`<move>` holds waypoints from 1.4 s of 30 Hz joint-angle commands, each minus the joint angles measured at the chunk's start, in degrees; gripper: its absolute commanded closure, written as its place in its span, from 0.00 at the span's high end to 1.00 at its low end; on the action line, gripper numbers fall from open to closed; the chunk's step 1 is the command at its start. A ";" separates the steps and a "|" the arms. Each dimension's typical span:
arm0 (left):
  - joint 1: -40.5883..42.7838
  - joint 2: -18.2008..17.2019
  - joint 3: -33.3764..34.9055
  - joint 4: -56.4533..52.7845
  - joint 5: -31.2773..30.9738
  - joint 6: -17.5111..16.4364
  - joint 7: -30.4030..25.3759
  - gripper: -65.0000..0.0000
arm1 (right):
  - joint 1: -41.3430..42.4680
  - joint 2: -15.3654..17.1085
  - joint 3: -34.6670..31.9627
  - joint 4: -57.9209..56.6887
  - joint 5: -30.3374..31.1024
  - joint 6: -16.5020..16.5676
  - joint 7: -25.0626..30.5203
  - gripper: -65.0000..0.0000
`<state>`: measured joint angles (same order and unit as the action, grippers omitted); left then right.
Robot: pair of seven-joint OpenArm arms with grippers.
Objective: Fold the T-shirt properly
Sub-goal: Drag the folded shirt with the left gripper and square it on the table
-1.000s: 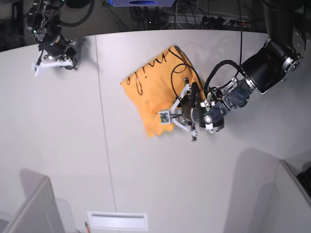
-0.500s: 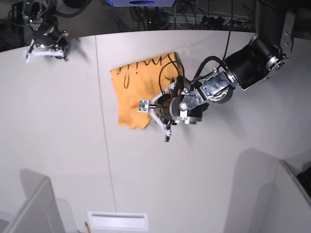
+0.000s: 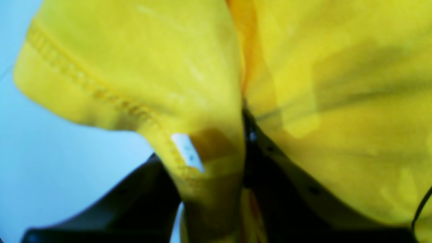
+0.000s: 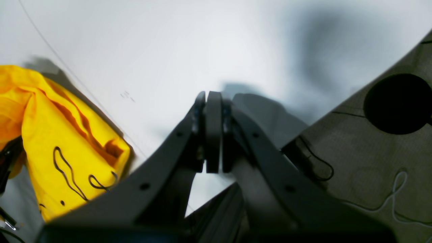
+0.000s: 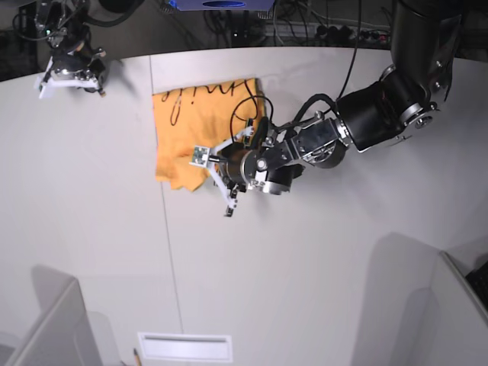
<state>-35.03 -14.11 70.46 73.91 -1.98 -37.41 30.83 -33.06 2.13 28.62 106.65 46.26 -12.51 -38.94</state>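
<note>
Left wrist: soft, creased T-shirt [image 3: 303, 84], stitched hem [image 3: 101, 91].

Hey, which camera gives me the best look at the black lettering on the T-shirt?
The base view: the T-shirt lies on the table with its lettering running along the far edge. The right wrist view catches only a few black strokes at its left edge. The left wrist view shows blurred yellow cloth in the left gripper, no lettering.

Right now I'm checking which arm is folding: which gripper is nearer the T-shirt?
Left. The left gripper is clamped on the T-shirt; the right gripper sits shut and apart at the table's far corner.
</note>
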 commanded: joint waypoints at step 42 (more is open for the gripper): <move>-3.96 2.02 2.29 -1.95 7.03 -2.59 2.80 0.00 | 2.42 0.99 -0.09 0.73 0.47 0.43 0.65 0.00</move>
<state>-38.13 -11.70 72.62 72.44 2.96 -39.51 30.81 -30.39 2.55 28.38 106.50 46.44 -12.49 -39.03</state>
